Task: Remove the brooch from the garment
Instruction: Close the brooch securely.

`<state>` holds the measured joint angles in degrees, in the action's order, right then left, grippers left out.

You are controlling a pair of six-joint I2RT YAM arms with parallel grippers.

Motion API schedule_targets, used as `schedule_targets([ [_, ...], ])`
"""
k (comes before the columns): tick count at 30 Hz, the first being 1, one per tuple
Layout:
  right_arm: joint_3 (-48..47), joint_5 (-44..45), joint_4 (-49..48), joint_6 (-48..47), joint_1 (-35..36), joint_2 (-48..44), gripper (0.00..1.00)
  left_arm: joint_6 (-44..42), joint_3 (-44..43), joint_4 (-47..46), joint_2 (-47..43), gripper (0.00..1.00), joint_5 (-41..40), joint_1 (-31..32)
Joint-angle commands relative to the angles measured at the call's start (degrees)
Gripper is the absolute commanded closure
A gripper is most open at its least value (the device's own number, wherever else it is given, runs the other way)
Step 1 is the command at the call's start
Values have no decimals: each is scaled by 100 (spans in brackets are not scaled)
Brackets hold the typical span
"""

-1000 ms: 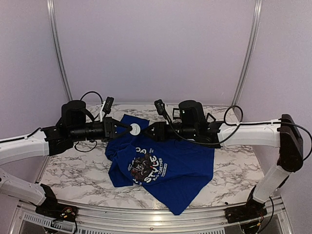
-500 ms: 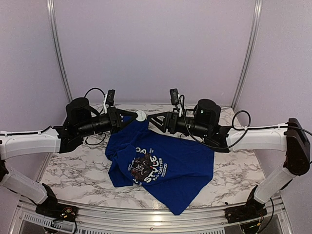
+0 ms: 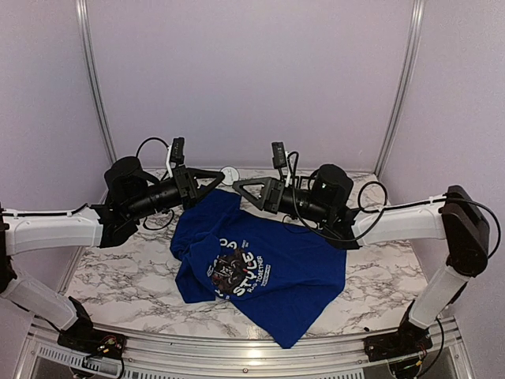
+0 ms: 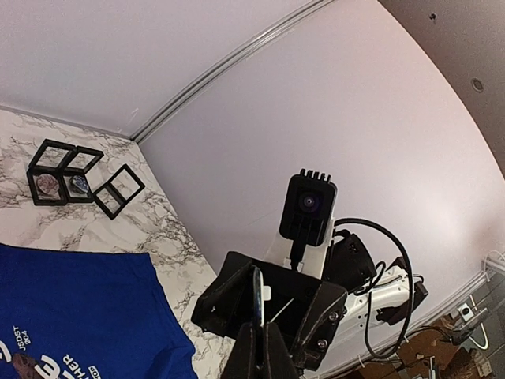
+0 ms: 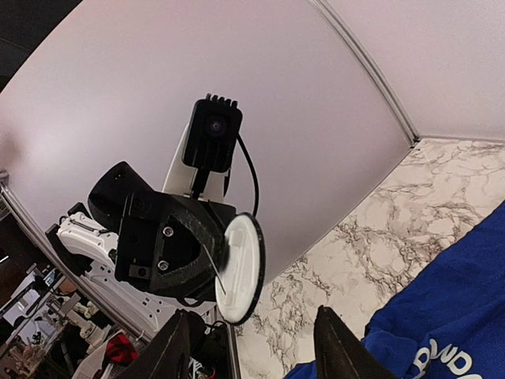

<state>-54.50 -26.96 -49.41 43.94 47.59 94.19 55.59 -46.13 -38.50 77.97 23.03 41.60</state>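
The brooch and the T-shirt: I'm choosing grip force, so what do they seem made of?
The brooch, pinched in the left gripper: rigid smooth white disc with dark rim; probably plastic or enamelled metal, unclear which. The T-shirt: soft matte blue fabric, likely cotton knit, judging by its folds.

- The left arm [image 3: 55, 229] rises from its base and reaches inward, its forearm angled up toward the middle.
- The left gripper [image 3: 219, 175] points right, its fingers pinched on the edge of the brooch [image 3: 230, 171].
- The right arm [image 3: 402, 223] bends at a high elbow at the right edge, its forearm running left.
- The right gripper [image 3: 239, 186] faces the left one, close but apart, its fingers [image 5: 175, 347] spread wide.
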Motion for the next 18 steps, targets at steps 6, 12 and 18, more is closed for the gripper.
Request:
schedule_targets([
  [6,-339,-205,-631,467,-40,225,55,-205,-79,-71,16,100,59,-21],
  [12,-453,-257,-717,561,-40,338,61,-391,-94,64,-43,100,59,-12],
  [18,-483,-327,-745,641,-39,409,69,-447,-104,112,-33,100,58,1],
])
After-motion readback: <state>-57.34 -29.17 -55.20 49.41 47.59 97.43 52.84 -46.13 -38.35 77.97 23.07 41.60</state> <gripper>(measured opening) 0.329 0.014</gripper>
